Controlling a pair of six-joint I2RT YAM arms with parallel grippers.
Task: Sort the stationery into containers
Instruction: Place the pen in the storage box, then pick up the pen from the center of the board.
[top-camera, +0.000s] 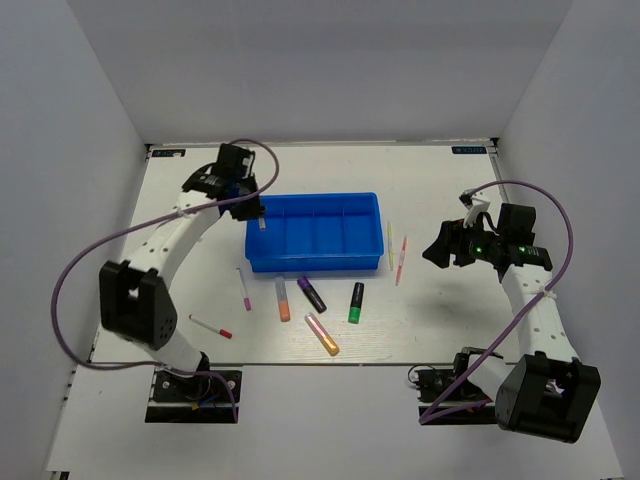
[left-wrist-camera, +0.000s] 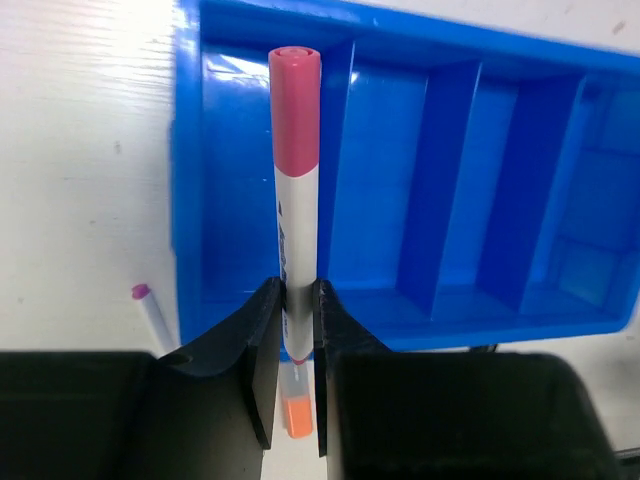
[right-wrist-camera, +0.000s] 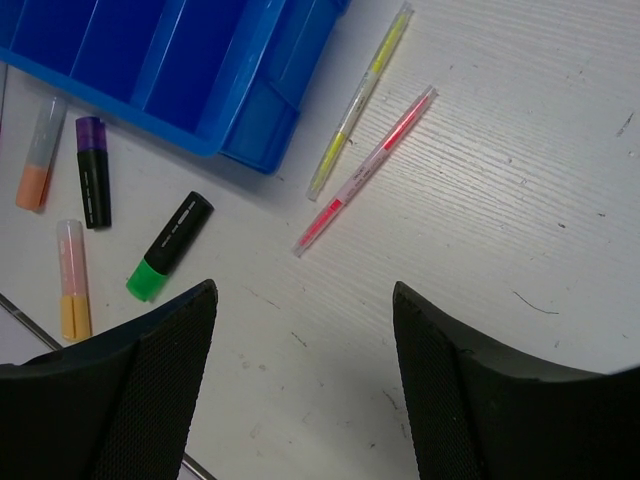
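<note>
My left gripper is shut on a white pen with a pinkish-red cap and holds it over the left compartment of the blue tray. In the top view this gripper is at the tray's left end. My right gripper is open and empty above bare table, right of the yellow pen and the pink pen. The compartments in view hold nothing.
In front of the tray lie an orange highlighter, a purple one, a green one and a pink/orange one. A purple-tipped pen and a red-capped pen lie at the front left.
</note>
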